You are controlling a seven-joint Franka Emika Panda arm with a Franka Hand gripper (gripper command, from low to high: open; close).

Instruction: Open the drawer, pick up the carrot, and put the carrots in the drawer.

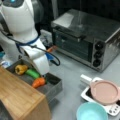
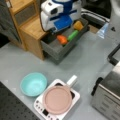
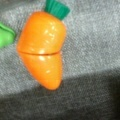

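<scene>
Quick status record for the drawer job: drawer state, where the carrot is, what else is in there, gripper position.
drawer: pulled open from the wooden-topped cabinet
carrot: lying on the drawer floor, in all three views
other contents: green vegetable beside the carrot, yellow-orange vegetable beyond it
gripper: fingers open; arm's wrist sits over the drawer, camera looking straight down on the carrot
nearby: toaster oven, light-blue bowl, pink pan

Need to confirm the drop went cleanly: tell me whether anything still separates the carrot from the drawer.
Nothing visible does. The carrot already lies on the floor of the open drawer, next to the green vegetable. The gripper itself is open above the drawer.
</scene>
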